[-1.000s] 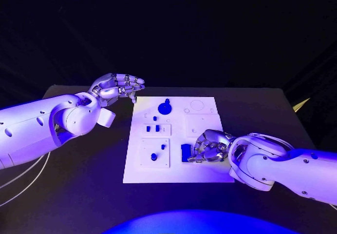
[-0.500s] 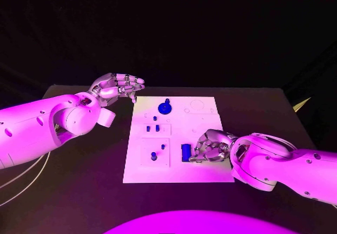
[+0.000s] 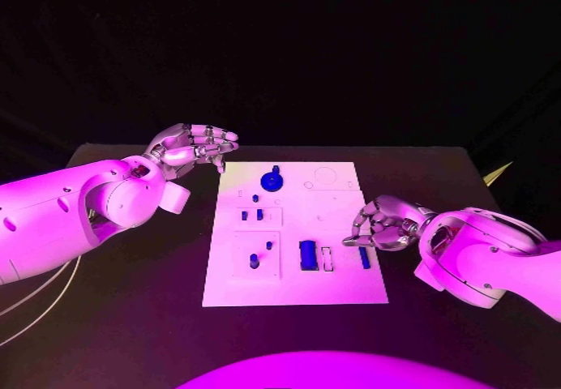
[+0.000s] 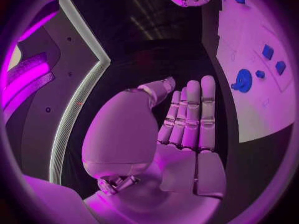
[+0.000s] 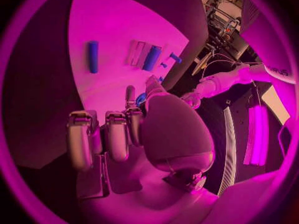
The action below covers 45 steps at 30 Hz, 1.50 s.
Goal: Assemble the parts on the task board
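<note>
While hovering at the task board (image 3: 351, 288)'s right edge, right hand (image 3: 380, 225) holds nothing, fingers curled; small blue bar (image 3: 365, 258) lying just below. Left hand (image 3: 190, 146) at far-left corner, fingers nearly straight, empty.

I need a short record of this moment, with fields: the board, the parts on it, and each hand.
board: white task board in the middle of the black table
parts: round blue part at the far end; blue block and thin blue bar at the near end
left hand: beside the board's far left corner, fingers nearly straight, holds nothing
right hand: above the board's right edge, fingers curled, holds nothing
</note>
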Available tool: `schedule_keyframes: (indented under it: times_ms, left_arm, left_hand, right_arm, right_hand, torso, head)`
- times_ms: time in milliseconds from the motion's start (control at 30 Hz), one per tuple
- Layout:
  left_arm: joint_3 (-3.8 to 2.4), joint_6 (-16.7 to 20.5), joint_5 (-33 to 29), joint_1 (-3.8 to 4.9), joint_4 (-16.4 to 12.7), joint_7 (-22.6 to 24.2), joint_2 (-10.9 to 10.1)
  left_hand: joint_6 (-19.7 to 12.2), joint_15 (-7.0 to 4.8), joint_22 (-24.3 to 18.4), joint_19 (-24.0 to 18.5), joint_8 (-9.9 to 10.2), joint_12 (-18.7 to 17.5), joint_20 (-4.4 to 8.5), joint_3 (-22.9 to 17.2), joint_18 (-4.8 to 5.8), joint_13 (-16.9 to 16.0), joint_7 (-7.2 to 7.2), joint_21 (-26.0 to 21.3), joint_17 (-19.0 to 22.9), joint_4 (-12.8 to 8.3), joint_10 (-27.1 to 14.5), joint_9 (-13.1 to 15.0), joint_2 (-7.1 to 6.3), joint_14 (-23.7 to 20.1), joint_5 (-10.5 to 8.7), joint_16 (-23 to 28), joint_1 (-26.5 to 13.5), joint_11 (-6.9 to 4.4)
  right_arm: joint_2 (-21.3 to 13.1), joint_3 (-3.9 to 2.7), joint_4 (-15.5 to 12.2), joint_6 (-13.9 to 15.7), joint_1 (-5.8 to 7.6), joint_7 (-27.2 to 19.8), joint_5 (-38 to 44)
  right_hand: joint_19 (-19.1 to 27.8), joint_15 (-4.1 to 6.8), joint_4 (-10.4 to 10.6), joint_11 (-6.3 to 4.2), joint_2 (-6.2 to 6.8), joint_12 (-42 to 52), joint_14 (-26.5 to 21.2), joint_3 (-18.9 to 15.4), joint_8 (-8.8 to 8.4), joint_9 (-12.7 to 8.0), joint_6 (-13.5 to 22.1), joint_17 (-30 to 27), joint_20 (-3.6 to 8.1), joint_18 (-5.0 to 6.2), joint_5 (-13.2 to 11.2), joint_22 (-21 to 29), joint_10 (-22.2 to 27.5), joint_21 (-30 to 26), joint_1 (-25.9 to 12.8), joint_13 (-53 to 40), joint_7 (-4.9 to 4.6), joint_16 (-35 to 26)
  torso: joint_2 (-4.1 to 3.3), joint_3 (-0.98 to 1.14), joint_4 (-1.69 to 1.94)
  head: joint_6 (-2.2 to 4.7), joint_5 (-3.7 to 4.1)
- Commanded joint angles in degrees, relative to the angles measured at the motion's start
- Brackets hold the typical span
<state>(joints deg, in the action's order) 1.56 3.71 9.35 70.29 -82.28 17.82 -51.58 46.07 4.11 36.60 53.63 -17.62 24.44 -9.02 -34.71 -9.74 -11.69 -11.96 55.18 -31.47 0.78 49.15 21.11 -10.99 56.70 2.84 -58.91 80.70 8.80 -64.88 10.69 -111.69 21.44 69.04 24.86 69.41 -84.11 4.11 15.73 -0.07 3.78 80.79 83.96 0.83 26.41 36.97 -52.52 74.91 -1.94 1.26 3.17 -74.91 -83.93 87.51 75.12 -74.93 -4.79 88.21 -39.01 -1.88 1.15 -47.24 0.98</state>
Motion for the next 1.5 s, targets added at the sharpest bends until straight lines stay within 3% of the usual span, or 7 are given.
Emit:
schedule_keyframes:
  times_ms: [33,100,167,300,633,900,1500]
  left_arm:
    - [-0.04,-0.6,-0.3,0.02,-0.3,0.5,0.2]
    - [-0.04,-0.7,-0.3,0.02,-0.3,0.5,0.3]
    - [-0.04,-0.7,-0.3,0.02,-0.4,0.6,0.3]
    - [-0.04,-0.7,-0.3,0.02,-0.4,0.6,0.4]
    - [-0.04,-0.8,-0.3,0.02,-0.6,0.7,0.4]
    - [-0.04,-0.8,-0.3,0.01,-0.6,0.7,0.3]
    - [-0.04,-0.8,-0.3,0.02,-0.6,0.6,0.2]
  left_hand:
    - [0.2,-0.03,0.1,-0.3,-0.4,0.2,-0.23,-0.4,-0.90,0.0,-0.23,0.1,0.1,0.1,0.0,-0.1,0.19,-0.3,0.17,0.1,-0.4,-0.17]
    - [0.2,-0.03,0.1,-0.3,-0.4,0.2,-0.23,-0.4,-0.90,0.0,-0.23,0.1,0.1,0.1,0.0,-0.1,0.19,-0.3,0.17,0.1,-0.4,-0.17]
    - [0.2,-0.03,0.1,-0.3,-0.4,0.2,-0.23,-0.4,-0.90,0.0,-0.23,0.1,0.1,0.1,0.0,-0.1,0.19,-0.3,0.17,0.1,-0.4,-0.17]
    - [0.2,-0.03,0.1,-0.3,-0.4,0.2,-0.23,-0.4,-0.90,0.0,-0.23,0.1,0.1,0.1,0.0,-0.1,0.19,-0.3,0.17,0.1,-0.4,-0.17]
    - [0.2,-0.02,0.1,-0.3,-0.4,0.3,-0.23,-0.3,-0.89,0.1,-0.23,0.1,0.1,0.1,0.0,-0.1,0.16,-0.3,0.16,0.1,-0.5,-0.17]
    - [0.2,-0.02,0.1,-0.3,-0.4,0.3,-0.23,-0.3,-0.89,0.1,-0.23,0.1,0.1,0.1,0.0,-0.1,0.16,-0.3,0.16,0.1,-0.5,-0.17]
    - [0.2,-0.01,0.1,-0.4,-0.4,0.3,-0.24,-0.3,-0.89,0.1,-0.23,0.0,0.1,0.2,0.0,-0.1,0.18,-0.3,0.17,0.1,-0.6,-0.17]
  right_arm:
    - [-1.7,0.11,0.3,1.0,0.08,-1.9,1.8]
    - [-2.9,0.30,0.7,0.9,-0.28,-1.4,3.5]
    - [-3.4,0.44,1.1,0.9,-0.94,-1.0,4.4]
    - [-3.8,0.58,1.6,1.1,-2.48,-0.1,5.5]
    - [-2.4,0.71,3.0,1.3,-5.09,2.4,6.4]
    - [-1.1,0.73,3.9,1.0,-5.88,3.3,6.5]
    - [2.4,0.75,7.0,-1.4,-6.69,4.7,7.1]
  right_hand:
    - [-5.4,-0.48,0.0,0.40,-0.04,0.1,5.2,0.3,-0.41,-0.2,0.4,11.0,-0.21,-0.78,-0.2,-14.4,-0.5,0.0,0.6,-8.4,0.02,-0.1]
    - [-5.4,-0.51,0.0,0.42,-0.06,0.2,5.2,0.4,-0.44,-0.2,0.2,11.0,-0.25,-0.81,-0.2,-14.5,-0.6,0.1,0.7,-8.5,0.02,-0.1]
    - [-5.4,-0.52,0.0,0.42,-0.05,0.2,5.2,0.4,-0.44,-0.2,0.1,11.1,-0.26,-0.80,-0.2,-14.5,-0.6,0.1,0.7,-8.5,0.02,-0.1]
    - [-5.4,-0.53,0.0,0.42,-0.07,0.2,5.2,0.4,-0.44,-0.2,0.0,11.1,-0.27,-0.82,-0.2,-14.5,-0.6,0.2,0.8,-8.5,0.03,0.0]
    - [-5.4,-0.55,0.4,0.43,-0.17,0.2,5.2,0.3,-0.52,-0.3,-0.5,11.1,-0.34,-0.78,-0.2,-14.4,-0.6,0.0,0.5,-8.5,0.05,-0.1]
    - [-5.4,-0.56,0.5,0.43,-0.15,0.1,5.2,0.2,-0.58,-0.3,-0.7,11.0,-0.36,-0.78,-0.2,-14.4,-0.5,0.1,0.3,-8.4,0.05,-0.1]
    - [-5.4,-0.47,0.1,0.28,-0.28,0.0,5.2,0.7,-0.99,-0.5,-1.1,11.0,-0.39,-0.76,-0.1,-14.4,-0.5,-0.1,1.4,-8.4,0.24,-0.1]
  torso:
    - [-0.05,0.02,0.00]
    - [-0.01,-0.01,-0.02]
    - [-0.02,-0.04,-0.20]
    - [-0.02,0.10,-0.35]
    - [-0.05,0.05,-0.33]
    - [-0.02,-0.05,-0.26]
    - [-0.02,-0.03,-0.27]
  head:
    - [0.02,0.99]
    - [-0.06,1.59]
    - [-0.23,1.57]
    - [-0.23,1.49]
    - [-0.20,1.68]
    - [-0.25,1.54]
    - [-0.06,1.14]
